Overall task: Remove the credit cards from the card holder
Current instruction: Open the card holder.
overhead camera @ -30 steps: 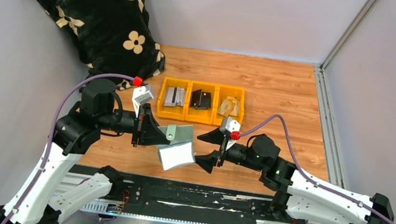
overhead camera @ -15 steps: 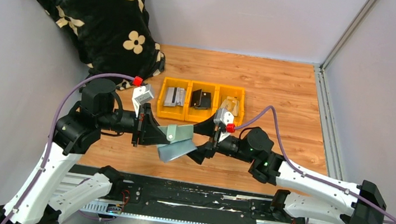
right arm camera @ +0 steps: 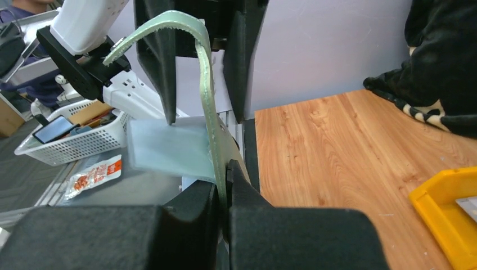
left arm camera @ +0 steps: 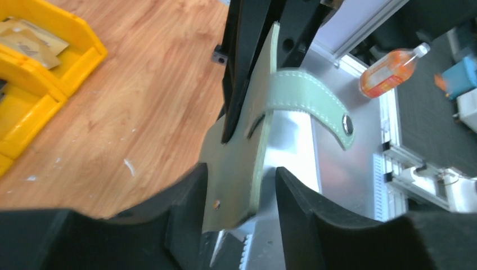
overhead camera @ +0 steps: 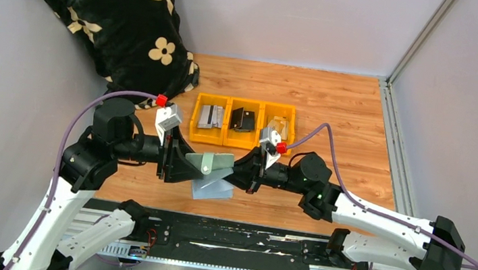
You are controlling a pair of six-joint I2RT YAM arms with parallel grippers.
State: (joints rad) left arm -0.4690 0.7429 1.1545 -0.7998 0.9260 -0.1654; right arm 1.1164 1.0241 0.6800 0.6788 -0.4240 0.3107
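We see the holder (overhead camera: 214, 164) held up off the table (overhead camera: 335, 105) in the middle of the top view. It is just at 6 o'clock of the row of yellow bins (overhead camera: 241, 143) and between the two grippers. The right gripper (overhead camera: 237, 174) reaches in from 3 o'clock and is clamped on the holder's edge. In its wrist view both fingers (right arm camera: 191, 225) press together on the thin green panel, which stands edge-on and rises toward 12 o'clock. The left gripper (overhead camera: 193, 164) comes in from 9 o'clock with its jaws parted. In the left wrist view they stand on either side of the holder, with a plain gap at the 3 o'clock finger, so nothing is squeezed there. We cannot tell whether the 9 o'clock finger touches the panel. The tab (left arm camera: 306, 95) curls off the holder toward 3 o'clock in that view, with its snap (left arm camera: 349, 125) at the free end. From above, a paler grey half of the holder hangs below the green half, toward 6 o'clock. A black blanket (overhead camera: 114, 12) with cream flowers fills the 11 o'clock corner of the table. Past the table edge, the left wrist view shows an orange bottle (left arm camera: 394, 70) lying at 2 o'clock. The right wrist view shows a white basket (right arm camera: 73, 140) at 9 o'clock.
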